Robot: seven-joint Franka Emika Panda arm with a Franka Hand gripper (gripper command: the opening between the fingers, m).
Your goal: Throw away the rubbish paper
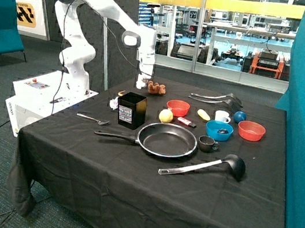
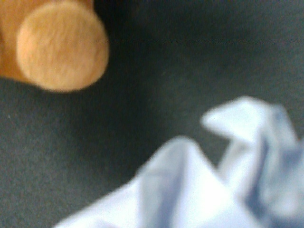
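A black cloth covered the table (image 1: 126, 203). A black frying pan (image 1: 167, 140) sat near the middle, its handle toward a fork (image 1: 92, 119). A black box (image 1: 131, 110) stood upright between fork and lemon (image 1: 165, 115). A black ladle (image 1: 208, 165) lay beside the pan. A dark cup (image 1: 206, 143) sat just beside a blue bowl (image 1: 219, 130). Two red bowls (image 1: 177, 107) (image 1: 251, 130), a white mug (image 1: 222, 116) and a blue ball (image 1: 239, 117) stood farther back. A brown plush toy (image 2: 57, 45) rested on the cloth near the far edge.
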